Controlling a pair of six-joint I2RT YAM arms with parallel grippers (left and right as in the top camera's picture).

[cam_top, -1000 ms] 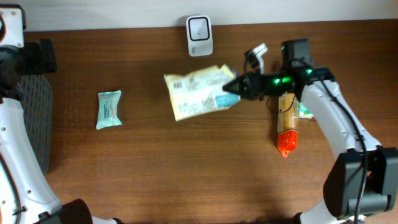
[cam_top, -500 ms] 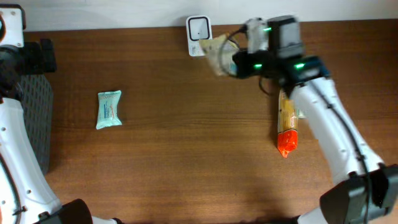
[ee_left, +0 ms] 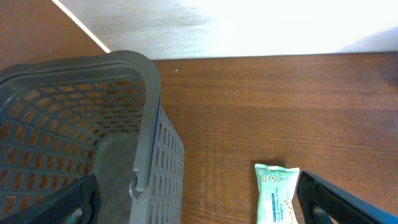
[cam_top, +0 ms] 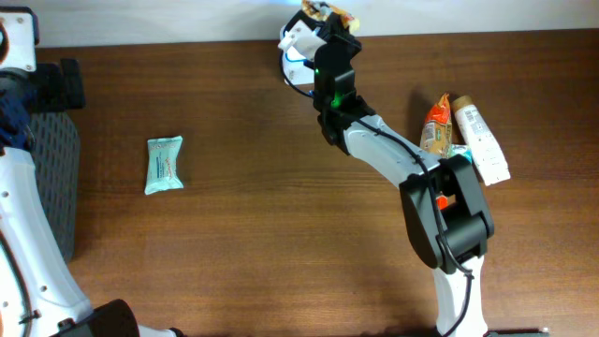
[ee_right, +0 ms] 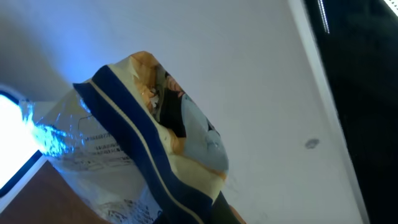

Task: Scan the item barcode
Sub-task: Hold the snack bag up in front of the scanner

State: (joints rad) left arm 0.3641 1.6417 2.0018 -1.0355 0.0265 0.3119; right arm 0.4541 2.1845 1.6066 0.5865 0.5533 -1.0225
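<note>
My right gripper (cam_top: 321, 33) is shut on a yellow and blue snack bag (cam_top: 325, 12), held up against the white scanner (cam_top: 292, 45) at the table's back edge. In the right wrist view the bag (ee_right: 149, 124) fills the left half, pinched at its lower end by the gripper (ee_right: 205, 214), and blue light from the scanner (ee_right: 11, 134) falls on its printed clear side. My left gripper (ee_left: 199, 205) stands open over the rim of the grey basket (ee_left: 146, 124), with nothing between its fingers. A pale green wipes pack (cam_top: 164, 164) lies flat on the left of the table.
An orange snack pack (cam_top: 436, 124) and a white tube (cam_top: 479, 142) lie together at the right. The grey basket (cam_top: 51, 173) stands at the left edge. The wipes pack (ee_left: 277, 194) lies just right of the basket. The right arm (cam_top: 393, 154) stretches diagonally across the table's back right.
The right arm has swung the snack bag from over the table's middle up to the scanner at the back. The white tube now shows uncovered. The left arm is still.
</note>
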